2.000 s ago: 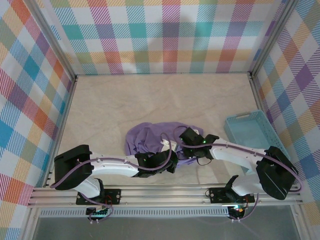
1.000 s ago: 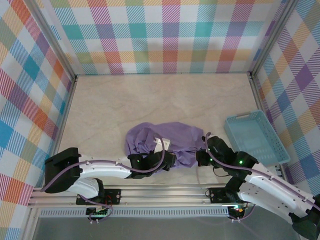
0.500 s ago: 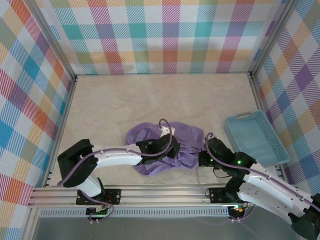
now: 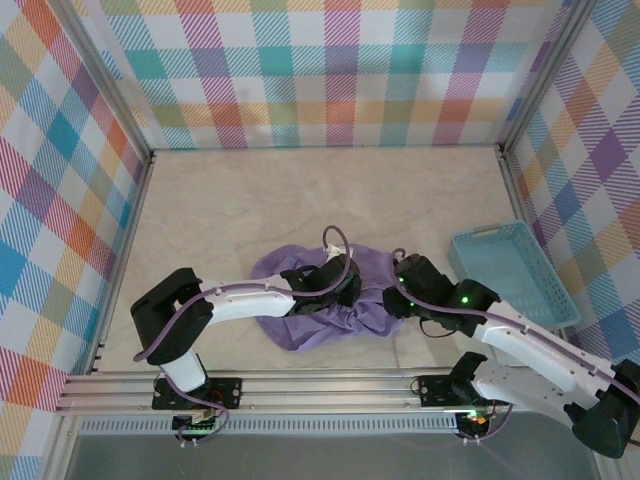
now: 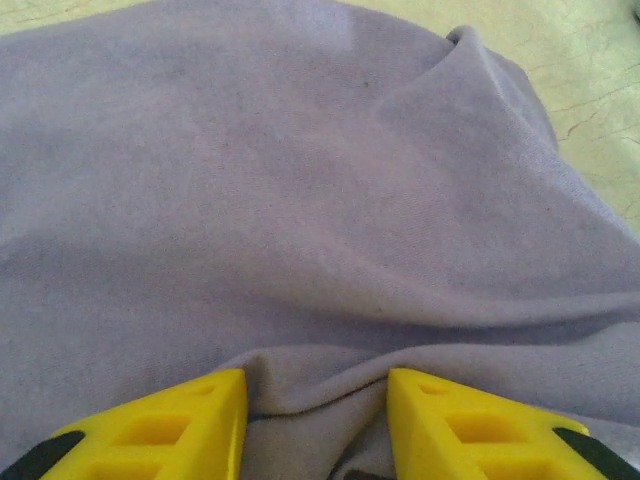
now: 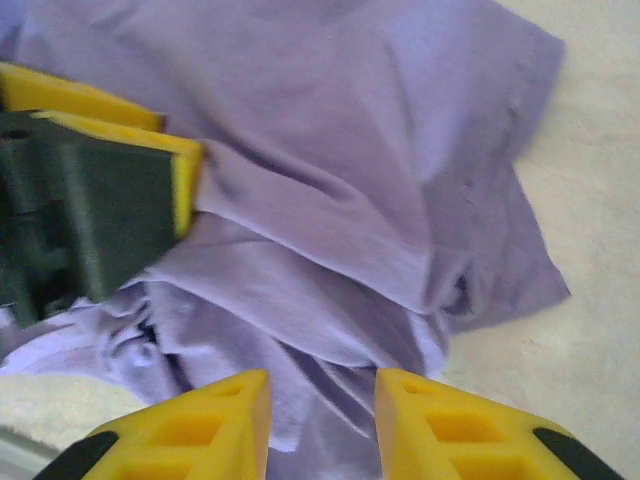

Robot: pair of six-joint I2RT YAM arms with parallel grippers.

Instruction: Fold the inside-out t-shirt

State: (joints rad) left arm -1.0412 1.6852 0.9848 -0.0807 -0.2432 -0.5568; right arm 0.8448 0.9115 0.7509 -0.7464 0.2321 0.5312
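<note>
Two sets of jaws, both apart. The left gripper (image 5: 315, 420) straddles a soft ridge of the t-shirt (image 4: 305, 328) without pinching it. The right gripper (image 6: 320, 420) hangs parted over the shirt's crumpled right edge, and we see nothing clamped. The shirt is a bunched heap front-centre on the table (image 4: 300, 200), nowhere near flat. The basket (image 4: 505, 270) sits off to the right, apart from it.

Risks as we read them:
- Both grippers crowd one small heap. In the right wrist view the left one's yellow finger (image 6: 186, 190) is just beside where the right would bite. If either closes blind, we get a knock, or both grab the same layers.
- The fabric is thin and stacked. A close here probably takes several layers, so a pull drags the whole lump instead of opening it.
- We can't pick out a hem, sleeve or collar. Grabbing a random fold gives a skewed spread and a crooked fold.
- The heap is near the front rail (image 4: 320, 385). A pull toward the arms could snag cloth there.
</note>
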